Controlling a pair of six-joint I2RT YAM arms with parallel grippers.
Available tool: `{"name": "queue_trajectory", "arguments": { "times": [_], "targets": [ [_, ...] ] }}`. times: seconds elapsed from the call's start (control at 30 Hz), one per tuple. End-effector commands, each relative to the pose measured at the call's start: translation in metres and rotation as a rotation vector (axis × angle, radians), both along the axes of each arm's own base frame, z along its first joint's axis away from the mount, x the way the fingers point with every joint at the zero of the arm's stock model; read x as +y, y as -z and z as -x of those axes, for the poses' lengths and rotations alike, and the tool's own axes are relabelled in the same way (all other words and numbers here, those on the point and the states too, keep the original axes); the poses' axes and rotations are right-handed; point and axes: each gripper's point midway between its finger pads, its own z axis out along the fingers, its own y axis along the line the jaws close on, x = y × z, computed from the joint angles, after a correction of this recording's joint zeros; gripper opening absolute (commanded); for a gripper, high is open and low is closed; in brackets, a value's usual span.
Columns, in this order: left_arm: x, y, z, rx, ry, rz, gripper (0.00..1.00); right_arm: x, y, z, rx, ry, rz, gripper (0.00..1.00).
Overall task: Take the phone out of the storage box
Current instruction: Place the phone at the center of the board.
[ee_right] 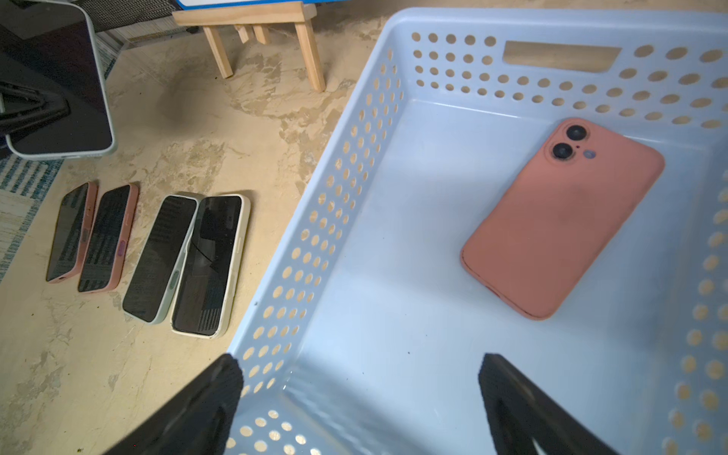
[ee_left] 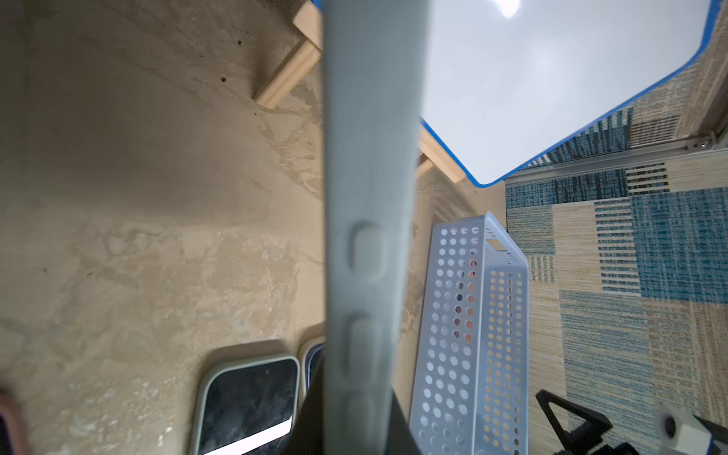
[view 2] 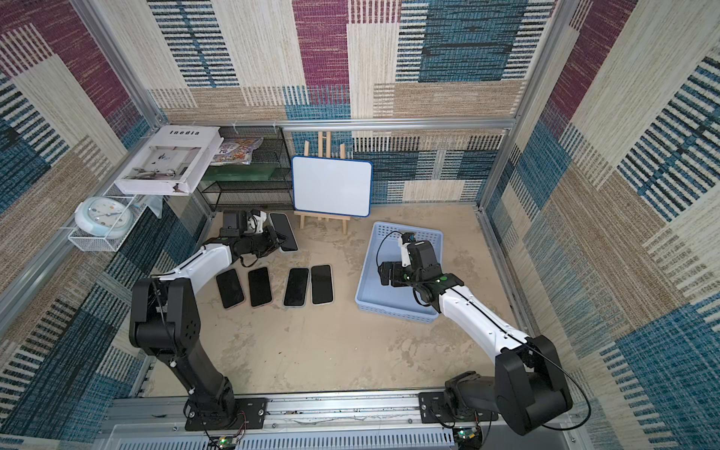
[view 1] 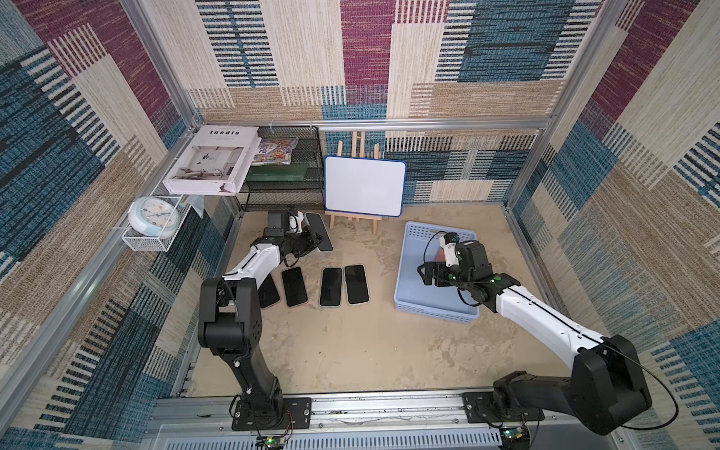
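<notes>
- Jaws of the right gripper [ee_right: 360, 364] stand wide apart and hold nothing. They hang over the storage box [ee_right: 453, 71], on the side toward the other phones.
- The phone [ee_right: 559, 220] lies face down on the box floor, in the far half, apart from the fingers. It has a matte salmon-orange case, two black lenses and a small flash.
- Its long axis runs roughly along the box's length, slightly skewed, with the lens end toward the short wall with the slot handle [ee_right: 561, 57].
- The box is pale blue, its walls punched with round holes.
- Beside it on the table [view 1: 350, 350], a row of four phones [view 1: 330, 286] lies screen up, two in salmon cases and two in pale ones.
- The left gripper [view 1: 316, 238] is clamped on the front and back of a pale-cased phone [ee_left: 370, 157], near the black mesh rack [view 1: 288, 195].
- On the rack, a white box [view 1: 212, 161] reads "Inedia".
</notes>
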Motion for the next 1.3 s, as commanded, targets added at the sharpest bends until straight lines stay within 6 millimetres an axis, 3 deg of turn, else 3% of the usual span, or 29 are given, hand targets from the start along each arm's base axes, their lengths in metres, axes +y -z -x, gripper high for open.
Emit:
{"name": "queue_trajectory", "arguments": {
  "times": [0.0, 0.27, 0.6, 0.97, 1.03, 1.27],
  "targets": [
    [0.009, 0.022, 0.001, 0.092, 0.061, -0.016, 0.0, -0.003, -0.007, -0.002, -0.033, -0.014, -0.017, 0.99],
    [0.052, 0.07, -0.018, 0.226, 0.001, -0.08, 0.0, -0.012, -0.013, 0.0, -0.05, -0.003, -0.049, 0.99],
    [0.054, 0.091, -0.033, 0.27, 0.032, -0.066, 0.03, -0.014, -0.006, -0.002, -0.028, -0.002, -0.054, 0.99],
    [0.073, 0.107, -0.026, 0.34, -0.014, -0.175, 0.56, -0.017, -0.005, -0.004, -0.026, 0.007, -0.053, 0.99],
    [0.076, 0.111, -0.022, 0.356, -0.019, -0.192, 0.61, -0.017, -0.006, -0.003, -0.028, 0.006, -0.055, 1.0],
    [0.092, 0.109, -0.012, 0.384, -0.068, -0.281, 0.62, -0.02, -0.005, -0.004, -0.03, 0.015, -0.047, 0.99]
  ]
}}
